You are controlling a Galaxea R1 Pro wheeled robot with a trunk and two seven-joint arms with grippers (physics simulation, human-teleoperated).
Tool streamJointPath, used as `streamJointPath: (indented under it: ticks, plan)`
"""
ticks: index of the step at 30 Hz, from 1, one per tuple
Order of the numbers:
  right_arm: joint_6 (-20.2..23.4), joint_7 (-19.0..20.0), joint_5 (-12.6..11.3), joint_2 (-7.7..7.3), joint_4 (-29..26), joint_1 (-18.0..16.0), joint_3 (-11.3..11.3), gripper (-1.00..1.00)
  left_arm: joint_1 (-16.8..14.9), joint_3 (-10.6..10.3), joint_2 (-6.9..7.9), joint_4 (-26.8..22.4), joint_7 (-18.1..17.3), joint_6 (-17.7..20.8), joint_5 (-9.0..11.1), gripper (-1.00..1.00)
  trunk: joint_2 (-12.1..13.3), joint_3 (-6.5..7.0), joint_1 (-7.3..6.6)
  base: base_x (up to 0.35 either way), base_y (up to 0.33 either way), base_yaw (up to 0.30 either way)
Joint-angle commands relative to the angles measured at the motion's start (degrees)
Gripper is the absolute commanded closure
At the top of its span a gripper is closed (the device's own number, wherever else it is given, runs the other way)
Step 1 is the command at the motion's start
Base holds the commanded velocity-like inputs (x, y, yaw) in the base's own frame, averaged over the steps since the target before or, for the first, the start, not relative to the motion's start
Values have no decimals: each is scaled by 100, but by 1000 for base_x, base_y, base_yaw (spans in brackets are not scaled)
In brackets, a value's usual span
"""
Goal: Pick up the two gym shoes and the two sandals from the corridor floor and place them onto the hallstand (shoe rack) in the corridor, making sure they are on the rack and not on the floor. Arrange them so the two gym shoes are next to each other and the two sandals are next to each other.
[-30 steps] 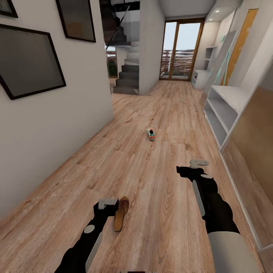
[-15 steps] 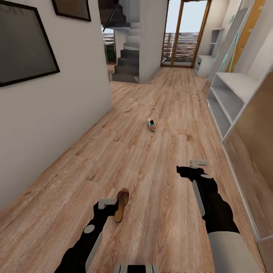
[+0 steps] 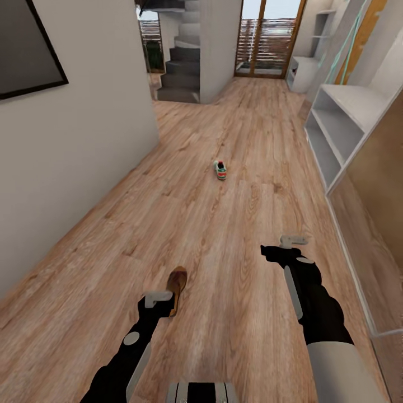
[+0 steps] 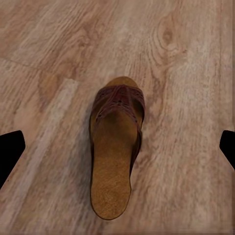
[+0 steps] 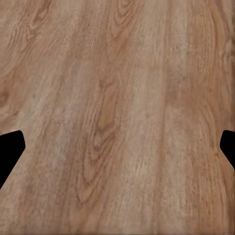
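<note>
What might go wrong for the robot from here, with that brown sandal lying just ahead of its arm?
The left gripper hangs open above the sandal; its low, flat shape may slip out of the jaws. The gym shoe lies farther down the corridor floor, away from the hallstand, so it needs another trip.

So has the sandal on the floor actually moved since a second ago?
No. The sandal sits higher in the head view, but the gym shoe and hallstand shifted with it, so the camera moved, not the sandal.
</note>
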Motion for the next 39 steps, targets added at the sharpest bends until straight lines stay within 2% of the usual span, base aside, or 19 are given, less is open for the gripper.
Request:
streamJointPath:
  ticks: [1,9,16,39]
  plan:
    - [30,13,43,5,-5,-4,-6,-100,-2,-18,3,3,31,-20,25,-100,-3,-35,1,0,0,-181]
    - [31,12,43,5,-7,-4,2,-100,-2,-14,10,1,31,-24,24,-100,-14,-271,22,0,0,-207]
    - [30,12,44,5,-9,-4,3,-100,-2,-11,13,1,31,-24,24,-100,-14,-299,22,0,0,-116]
    - [30,12,44,6,-9,-4,3,-100,-2,-2,19,1,31,-24,24,-100,-14,-355,22,66,0,-2]
